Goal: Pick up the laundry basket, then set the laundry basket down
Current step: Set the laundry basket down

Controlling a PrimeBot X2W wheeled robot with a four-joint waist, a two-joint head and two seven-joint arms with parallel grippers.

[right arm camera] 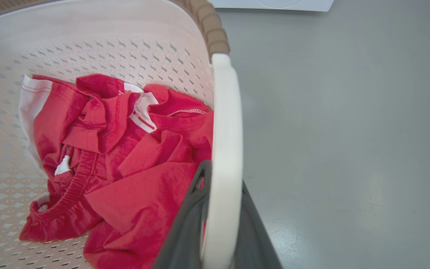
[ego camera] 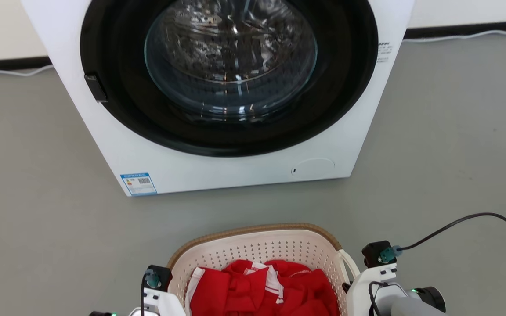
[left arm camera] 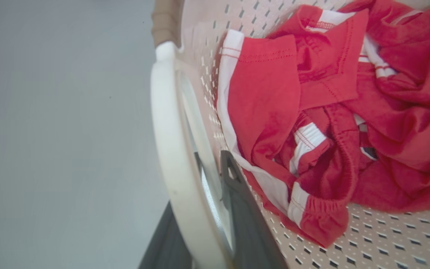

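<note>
Cream perforated plastic, the laundry basket [ego camera: 257,245] hung before the washer [ego camera: 218,171], red clothes [ego camera: 262,289] inside. The left gripper [left arm camera: 213,158] and right gripper [right arm camera: 224,175] each had jaws nearly closed around a white handle [right arm camera: 226,112]. The grasp looked made; next came a level, even lowering to the floor.

surface: grey floor [ego camera: 37,175] | on it: white washer [ego camera: 235,171], pale cable [ego camera: 455,37] by wall

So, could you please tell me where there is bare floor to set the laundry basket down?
Bare grey floor lies between the washer and the laundry basket, wider at either side of the washer. Crowded: the handles, clamped by the left gripper and right gripper, and the black cable on the right.
</note>
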